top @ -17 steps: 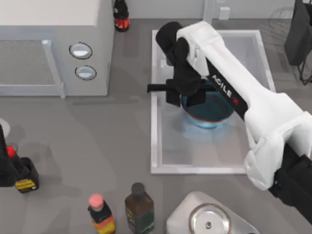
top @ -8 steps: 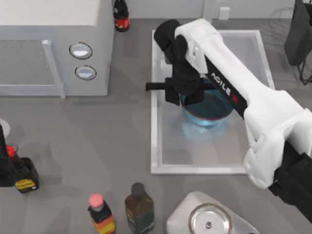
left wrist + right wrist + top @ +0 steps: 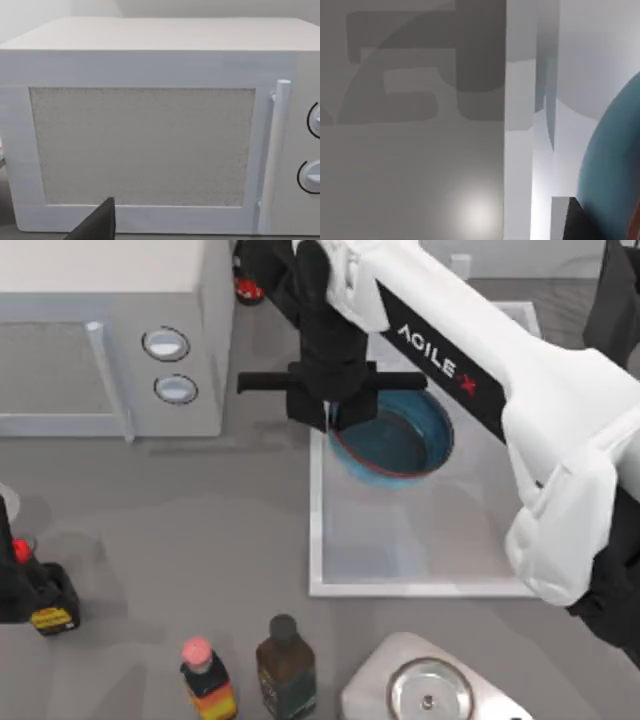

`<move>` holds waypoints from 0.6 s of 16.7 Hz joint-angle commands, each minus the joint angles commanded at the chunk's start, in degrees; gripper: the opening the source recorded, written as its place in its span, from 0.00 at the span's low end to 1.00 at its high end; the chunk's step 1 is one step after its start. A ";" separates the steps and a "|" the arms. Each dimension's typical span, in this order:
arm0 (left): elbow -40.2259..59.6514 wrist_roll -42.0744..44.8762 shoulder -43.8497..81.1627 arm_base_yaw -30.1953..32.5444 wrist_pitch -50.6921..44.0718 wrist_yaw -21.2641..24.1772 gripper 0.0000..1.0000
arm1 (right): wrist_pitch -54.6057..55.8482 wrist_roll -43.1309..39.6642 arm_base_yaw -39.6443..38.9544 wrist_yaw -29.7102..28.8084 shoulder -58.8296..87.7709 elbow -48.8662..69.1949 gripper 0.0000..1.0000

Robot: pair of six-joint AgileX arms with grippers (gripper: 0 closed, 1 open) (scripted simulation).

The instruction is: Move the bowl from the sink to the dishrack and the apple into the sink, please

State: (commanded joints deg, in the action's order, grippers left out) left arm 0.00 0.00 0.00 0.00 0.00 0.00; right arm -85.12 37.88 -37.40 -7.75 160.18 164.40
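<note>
The glossy blue bowl with its reddish rim hangs tilted above the left half of the white-grey sink. My right gripper is shut on the bowl's left rim, the white arm reaching in from the right. In the right wrist view the bowl's blue wall shows beside the sink's pale rim, with a dark fingertip against the bowl. The dark dishrack stands at the back right. The apple is out of view. My left arm is parked at the table's left edge.
A white microwave fills the back left and faces the left wrist camera. A red-labelled bottle stands beside it. A black bottle lies at the left. Two bottles and a steel lid line the front.
My right gripper has risen and shifted left and toward the back, lifting the bowl off the sink floor. The left arm has not moved.
</note>
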 joint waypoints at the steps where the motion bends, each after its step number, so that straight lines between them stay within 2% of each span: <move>1: 0.00 0.00 0.00 0.00 0.00 0.00 1.00 | -0.38 1.38 -1.41 -0.16 -4.25 -4.10 0.00; 10: 0.00 0.00 0.00 0.00 0.00 0.00 1.00 | -3.71 14.14 -14.18 -1.54 -44.27 -42.60 0.00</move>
State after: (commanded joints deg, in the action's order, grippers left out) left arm 0.00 0.00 0.00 0.00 0.00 0.00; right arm -88.83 52.02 -51.58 -9.29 115.90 121.81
